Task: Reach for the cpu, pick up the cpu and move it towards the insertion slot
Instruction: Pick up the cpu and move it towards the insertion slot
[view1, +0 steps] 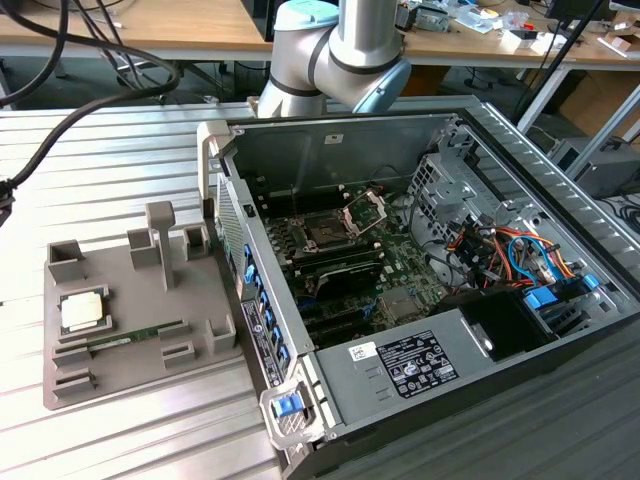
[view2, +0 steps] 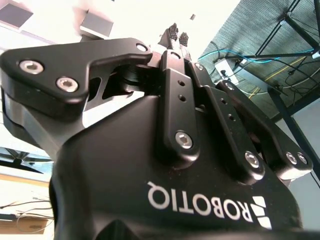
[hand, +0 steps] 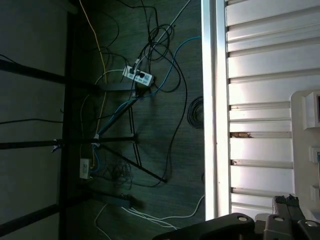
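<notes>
The cpu (view1: 82, 312), a flat silvery square with a tan rim, lies in a recess of the grey tray (view1: 120, 385) on the exterior view's left. The insertion slot (view1: 325, 233), a dark square socket with its metal bracket hinged up, sits on the motherboard inside the open computer case (view1: 520, 350). The arm (view1: 345, 50) rises behind the case, far from both. In the second wrist view my black gripper (view2: 178, 34) has its fingertips pressed together, holding nothing. Its tips (hand: 286, 200) also show in the first wrist view beside the ribbed table (hand: 260, 65).
A thin green memory stick (view1: 135, 338) lies on the tray near the cpu. Upright grey posts (view1: 160, 235) stand at the tray's back. The case walls and a drive cage (view1: 440, 180) surround the motherboard. Loose cables (hand: 145, 80) lie on the floor beyond the table edge.
</notes>
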